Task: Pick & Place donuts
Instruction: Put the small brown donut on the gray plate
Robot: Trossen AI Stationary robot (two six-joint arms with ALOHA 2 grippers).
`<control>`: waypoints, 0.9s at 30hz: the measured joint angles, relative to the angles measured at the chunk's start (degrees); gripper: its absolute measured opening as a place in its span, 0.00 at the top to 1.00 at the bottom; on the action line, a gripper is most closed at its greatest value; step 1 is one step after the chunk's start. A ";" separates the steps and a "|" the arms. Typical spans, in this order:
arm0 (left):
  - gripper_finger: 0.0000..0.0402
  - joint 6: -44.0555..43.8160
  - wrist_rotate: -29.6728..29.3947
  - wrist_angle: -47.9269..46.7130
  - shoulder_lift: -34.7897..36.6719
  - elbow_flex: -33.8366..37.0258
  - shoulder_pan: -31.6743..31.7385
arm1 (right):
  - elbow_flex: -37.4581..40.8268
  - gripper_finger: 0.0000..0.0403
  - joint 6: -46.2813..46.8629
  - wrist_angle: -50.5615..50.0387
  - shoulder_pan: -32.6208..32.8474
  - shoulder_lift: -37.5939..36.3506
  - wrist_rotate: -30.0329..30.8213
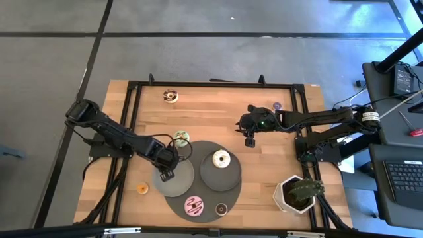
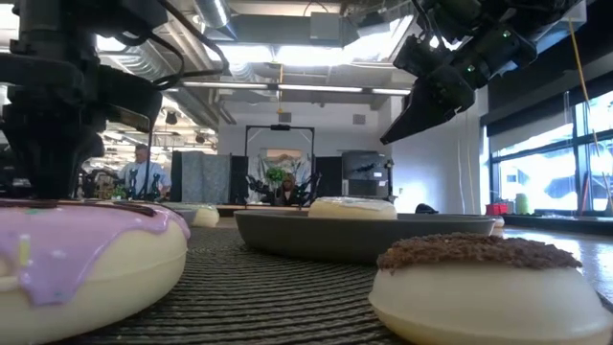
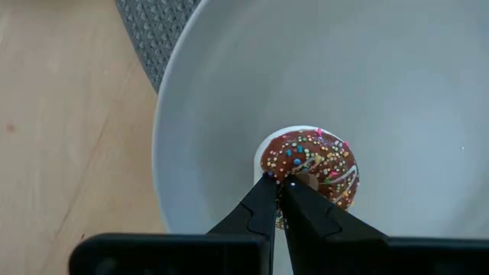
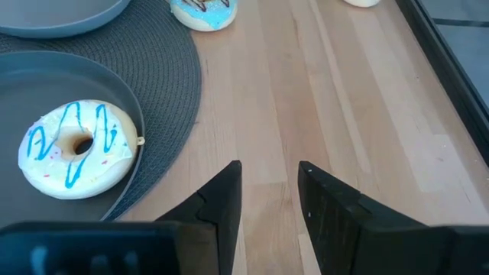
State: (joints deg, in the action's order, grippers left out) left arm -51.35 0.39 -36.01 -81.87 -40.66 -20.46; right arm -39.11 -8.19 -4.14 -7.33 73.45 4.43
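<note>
My left end effector: its two fingers are pinched on the rim of the chocolate donut with sprinkles. It is over the left grey plate.
Chocolate donut: it sits low in that left grey plate, near the plate's edge.
Landmark: the round dark mat on the tabletop. Both grey plates lie on it.
My right end effector: its fingers are apart and hold nothing. It hangs in the air past the far right side of the mat, over bare wood.
White donut with blue lines: it lies on the right grey plate, on the mat.
Pink donut: on the near part of the mat.
Dark donut: on the mat, just beside the pink one.
Green donut: at the far edge of the mat.
Orange donut: on the wood, left of the mat.
Brown-and-white donut: well away from the mat, by the far edge of the tabletop.
Purple donut: small, far from the mat, near the far right corner.
Plant pot: right of the mat.
</note>
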 joint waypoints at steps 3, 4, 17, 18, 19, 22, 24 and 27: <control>0.97 0.05 0.68 0.04 0.00 0.00 0.49 | 0.00 0.67 0.06 0.00 0.00 0.00 0.00; 0.97 0.04 1.17 0.24 0.00 0.00 0.65 | 0.00 0.67 0.07 0.00 0.00 0.00 0.00; 0.97 1.15 4.64 1.55 0.00 -2.52 1.13 | 0.00 0.67 0.00 0.00 0.00 0.00 0.02; 0.97 1.16 4.24 1.53 0.00 -2.94 1.14 | 0.00 0.67 0.00 0.00 0.00 0.00 0.02; 0.97 1.33 4.24 1.51 0.00 -3.28 1.15 | 0.00 0.67 0.00 0.00 0.00 0.00 0.02; 0.96 1.54 4.10 1.51 0.00 -3.61 1.13 | 0.00 0.67 0.00 0.00 0.00 0.00 0.02; 0.94 1.32 3.68 0.99 0.00 -3.61 1.10 | 0.00 0.67 0.05 0.00 0.00 0.00 0.02; 0.91 1.18 2.55 -0.36 0.00 -3.61 1.08 | 0.00 0.67 0.09 0.00 0.00 0.00 0.02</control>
State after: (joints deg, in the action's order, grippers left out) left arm -50.17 2.94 -36.37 -81.87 -44.27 -19.38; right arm -39.11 -8.10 -4.14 -7.33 73.45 4.45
